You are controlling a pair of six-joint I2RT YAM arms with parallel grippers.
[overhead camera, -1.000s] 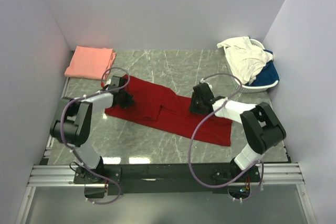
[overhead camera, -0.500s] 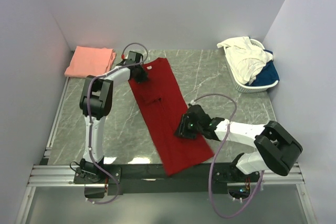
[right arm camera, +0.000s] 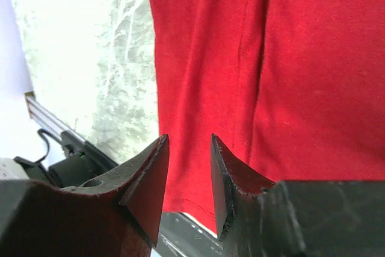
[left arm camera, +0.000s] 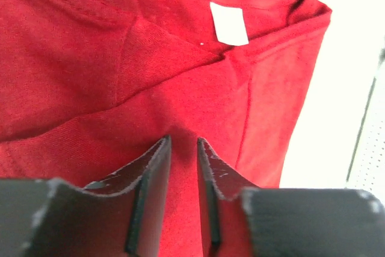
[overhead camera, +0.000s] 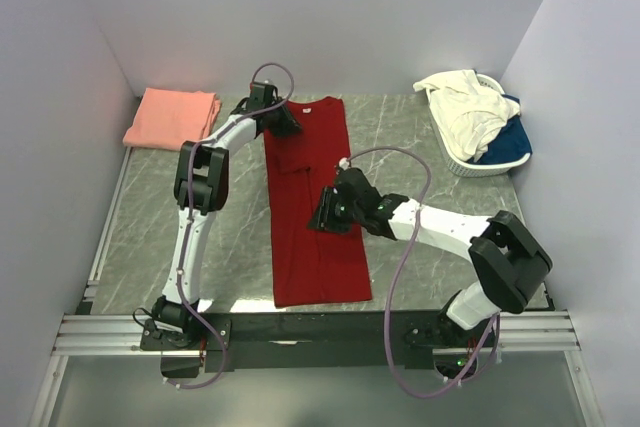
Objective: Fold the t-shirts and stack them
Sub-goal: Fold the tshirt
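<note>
Grey marble tabletop (overhead camera: 440, 267), bare stone on both sides of 1 deep red t-shirt (overhead camera: 315, 237). The tee lies flat as a long narrow strip down the middle, collar at the far edge, hem near the front edge, w/ lengthwise creases and an overlapped layer toward the collar. Far L corner: 1 folded salmon tee (overhead camera: 172, 117), well apart. Far R corner: white slatted basket (overhead camera: 497, 163) w/ a cream-white tee (overhead camera: 462, 107) over a blue tee (overhead camera: 508, 137). L gripper (left arm camera: 183, 142) sits at the collar end, 2 fingers a narrow slit apart, nothing pinched. R gripper (right arm camera: 187, 139) is at the strip's R edge approx mid-length, fingers apart, clamping nothing. Small white neck label (left arm camera: 229, 23) sits inside the collar.
</note>
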